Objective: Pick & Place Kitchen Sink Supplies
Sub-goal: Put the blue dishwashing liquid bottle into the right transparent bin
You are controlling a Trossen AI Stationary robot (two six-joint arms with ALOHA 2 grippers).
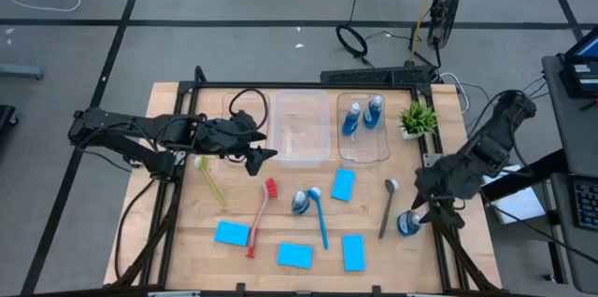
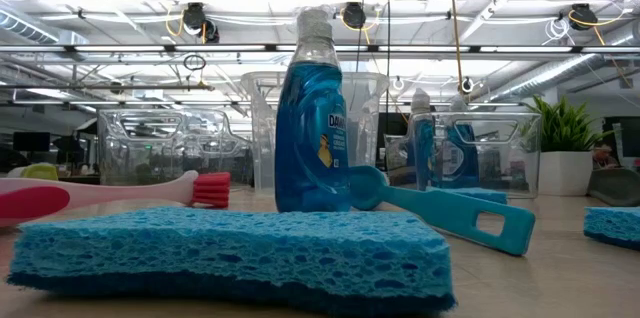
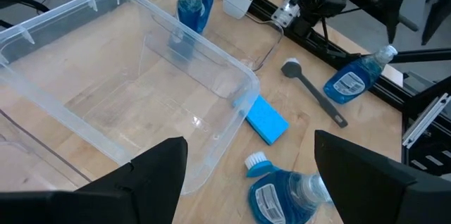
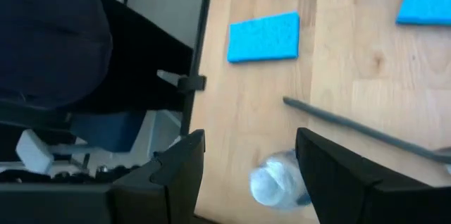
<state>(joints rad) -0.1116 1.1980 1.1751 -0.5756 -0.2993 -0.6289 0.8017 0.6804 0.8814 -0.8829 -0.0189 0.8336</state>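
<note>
Your wooden table [image 1: 243, 213] shows 2 bottles [image 1: 363, 113] already binned upper right, likely sorted by type. Your right gripper [image 1: 425, 205], jaws apart, hovers over a standing bottle [image 1: 408, 223] lower right for grasping; your left gripper [image 1: 264, 155] waits, jaws apart, by the middle bin [image 1: 300, 127].

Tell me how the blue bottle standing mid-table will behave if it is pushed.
The blue bottle stands tall on a narrow base, so a high push would probably tip it. It looks nearly full, so likely heavy for its size. Its smooth plastic may be slippery in a gripper.

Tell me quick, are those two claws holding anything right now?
Left gripper: open, empty, beside the clear bin.
Right gripper: open, empty, above a blue bottle.
</note>
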